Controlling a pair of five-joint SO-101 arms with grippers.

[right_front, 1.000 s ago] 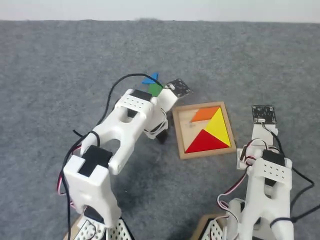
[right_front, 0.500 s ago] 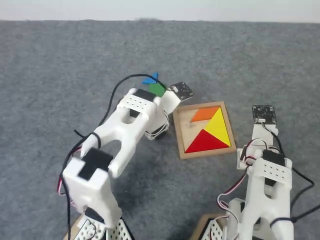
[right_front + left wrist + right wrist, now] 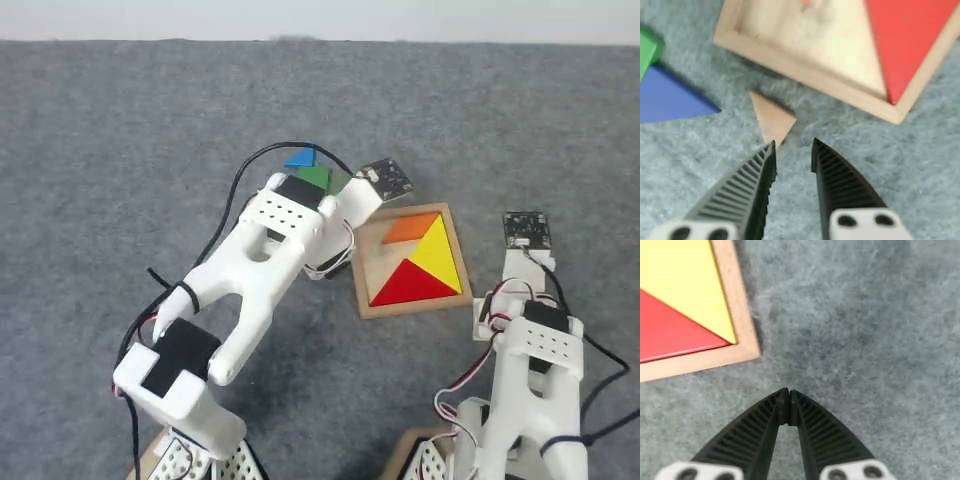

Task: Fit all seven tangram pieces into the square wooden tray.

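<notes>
Three pieces sit in the wooden tray [image 3: 416,306]: a red piece [image 3: 408,283], a yellow piece [image 3: 440,255] and an orange piece [image 3: 410,228]. My left gripper [image 3: 792,147] is spread a little, its tips just beside a small tan triangle [image 3: 771,119] outside the tray, maybe touching it. A blue triangle [image 3: 667,97] and a green piece [image 3: 647,52] lie near. My right gripper [image 3: 788,392] is pressed together over the carpet [image 3: 865,315] by the tray's corner.

Tray [image 3: 420,304]: bare floor in the 9 o'clock half; red piece [image 3: 410,283], yellow piece [image 3: 440,255] and orange piece [image 3: 410,228] take up the rest.
Left arm [image 3: 270,250]: overhangs the tray's 9 o'clock rim.
Right arm [image 3: 535,350]: at the tray's 4 o'clock.
Blue piece [image 3: 300,158], green piece [image 3: 315,177]: at its 10 o'clock.
Carpet [image 3: 150,120]: open at the tray's 12 and 6 o'clock.
Tan triangle [image 3: 771,117]: on the carpet, between the left gripper [image 3: 792,145] and the rim.
</notes>
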